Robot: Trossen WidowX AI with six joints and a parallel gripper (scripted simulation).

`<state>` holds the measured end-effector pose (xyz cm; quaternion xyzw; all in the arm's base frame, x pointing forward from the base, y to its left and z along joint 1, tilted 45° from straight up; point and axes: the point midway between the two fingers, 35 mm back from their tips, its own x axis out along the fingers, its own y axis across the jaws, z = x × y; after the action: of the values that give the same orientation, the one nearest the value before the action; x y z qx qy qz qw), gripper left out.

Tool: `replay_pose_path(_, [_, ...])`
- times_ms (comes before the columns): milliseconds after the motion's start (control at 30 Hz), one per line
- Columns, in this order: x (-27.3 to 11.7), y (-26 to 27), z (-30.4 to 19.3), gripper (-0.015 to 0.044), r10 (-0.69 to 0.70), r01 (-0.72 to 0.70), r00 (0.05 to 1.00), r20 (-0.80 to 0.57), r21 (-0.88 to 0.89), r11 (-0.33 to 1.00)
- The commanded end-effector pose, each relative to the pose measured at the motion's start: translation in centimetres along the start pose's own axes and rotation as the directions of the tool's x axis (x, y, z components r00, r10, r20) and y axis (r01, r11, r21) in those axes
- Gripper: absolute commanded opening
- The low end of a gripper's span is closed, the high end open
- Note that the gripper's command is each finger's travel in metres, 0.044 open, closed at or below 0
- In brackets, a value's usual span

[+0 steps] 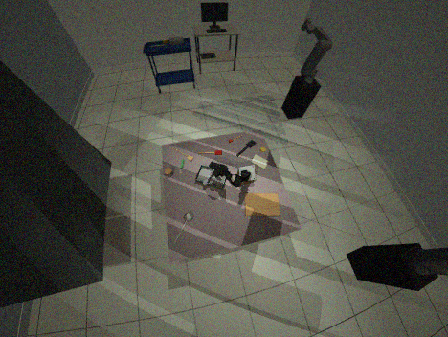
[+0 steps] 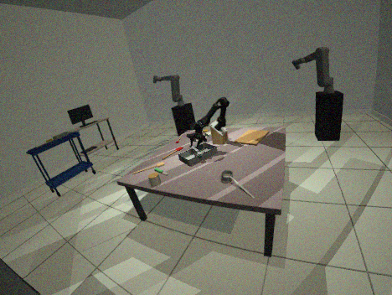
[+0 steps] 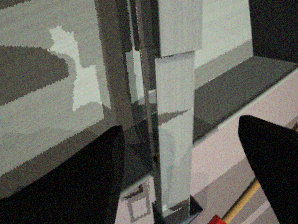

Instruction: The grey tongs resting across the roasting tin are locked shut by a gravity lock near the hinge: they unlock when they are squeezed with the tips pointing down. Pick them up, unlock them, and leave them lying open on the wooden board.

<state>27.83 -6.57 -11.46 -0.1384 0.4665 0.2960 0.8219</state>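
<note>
The grey tongs [image 3: 175, 90] [image 2: 197, 150] lie across the roasting tin [image 1: 198, 173] [image 2: 189, 160] [image 3: 231, 100]. In the wrist view they run up and down between my fingertips, with background visible on both sides. My gripper [image 1: 213, 173] [image 2: 197, 145] [image 3: 181, 129] is open and points down over the tin. The left fingertip looks closer to the tongs than the right one. The views do not show clearly how high the fingers are above the tongs. The wooden board [image 1: 262, 204] [image 2: 252, 137] lies flat, away from the tin.
A wooden block [image 2: 219, 137] stands under the arm's base. A small pan [image 1: 188, 216] [image 2: 227, 177], a round can [image 1: 168, 171] [image 2: 154, 180], a green-handled tool [image 1: 182, 164] [image 2: 159, 170], a red-headed utensil [image 1: 218, 152] [image 2: 179, 149] and a black spatula [image 1: 250, 144] lie around the tin.
</note>
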Motion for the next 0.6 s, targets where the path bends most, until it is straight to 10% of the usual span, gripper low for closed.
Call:
replay_pose_path(0, [0.7, -0.1, 0.0, 0.026, -0.003, 0.003, 1.0, -0.004, 0.002, 1.0])
replay_pose_path(567, [3.4, 0.0, 0.0, 0.026, -0.002, 0.003, 1.0, -0.003, 0.002, 1.0])
